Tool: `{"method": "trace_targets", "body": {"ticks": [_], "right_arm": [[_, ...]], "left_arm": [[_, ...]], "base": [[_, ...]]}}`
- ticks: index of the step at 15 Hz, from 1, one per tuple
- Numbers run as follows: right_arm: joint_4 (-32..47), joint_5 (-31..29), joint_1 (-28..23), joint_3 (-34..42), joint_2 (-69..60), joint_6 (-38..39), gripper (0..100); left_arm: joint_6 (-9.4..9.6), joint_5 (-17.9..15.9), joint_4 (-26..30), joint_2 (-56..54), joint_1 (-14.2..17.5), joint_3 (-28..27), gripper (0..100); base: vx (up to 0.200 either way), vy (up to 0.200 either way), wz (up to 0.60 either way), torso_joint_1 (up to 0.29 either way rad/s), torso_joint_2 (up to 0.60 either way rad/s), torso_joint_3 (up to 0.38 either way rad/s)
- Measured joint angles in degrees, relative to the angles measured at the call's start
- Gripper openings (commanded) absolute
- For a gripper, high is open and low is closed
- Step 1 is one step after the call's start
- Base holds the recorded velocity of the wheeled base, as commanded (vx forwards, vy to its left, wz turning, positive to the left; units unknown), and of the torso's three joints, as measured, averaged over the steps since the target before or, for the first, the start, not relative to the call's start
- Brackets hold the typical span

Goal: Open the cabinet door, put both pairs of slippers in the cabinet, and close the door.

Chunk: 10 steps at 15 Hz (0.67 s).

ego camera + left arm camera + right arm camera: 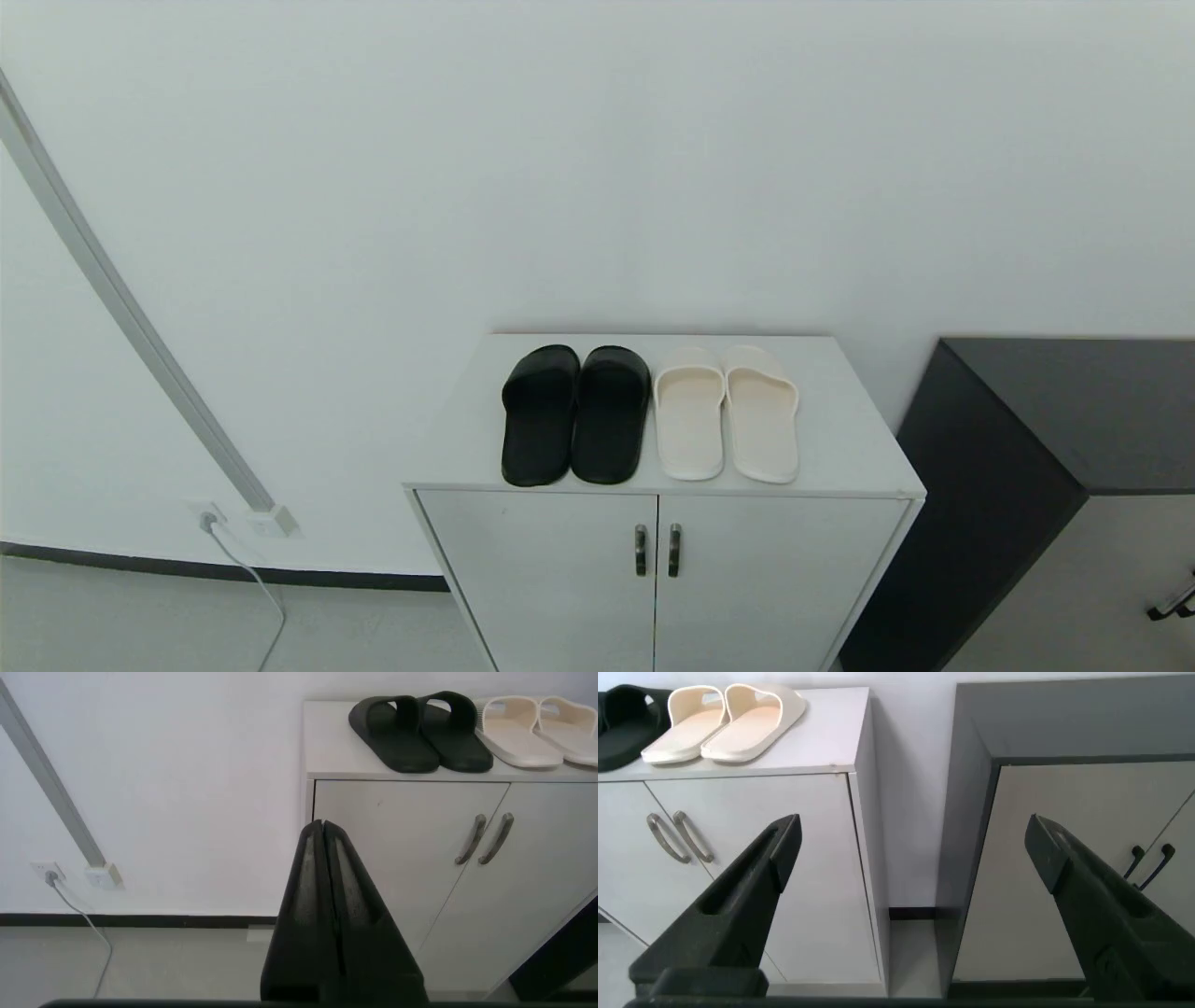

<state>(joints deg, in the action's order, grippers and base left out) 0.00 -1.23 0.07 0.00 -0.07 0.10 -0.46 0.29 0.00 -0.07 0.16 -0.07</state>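
The white rectangular cabinet (840, 439) is showing a smooth, matt, laminate-like board finish on its top and doors. The pair of black moulded slippers (574, 415) is looking like soft, matt, rubbery plastic, and the pair of cream moulded slippers (726, 413) is looking the same, smooth and dull. The two curved door handles (640, 550) are gleaming like brushed metal. The dark grey cabinet (990, 485) alongside is appearing matt. The left gripper (323, 829) and the right gripper (912, 826) are showing jaws of matt black hard plastic.
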Motion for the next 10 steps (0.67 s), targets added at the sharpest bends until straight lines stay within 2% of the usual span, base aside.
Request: {"method": "trace_targets", "body": {"ticks": [10], "right_arm": [[-0.24,0.12,0.02,-1.56,1.45,0.91,100]], "left_arm": [[0.56,-0.29,0.07,0.00,0.00,-0.02,0]], "base": [[0.000,0.000,0.00,0.000,0.00,0.000]]}}
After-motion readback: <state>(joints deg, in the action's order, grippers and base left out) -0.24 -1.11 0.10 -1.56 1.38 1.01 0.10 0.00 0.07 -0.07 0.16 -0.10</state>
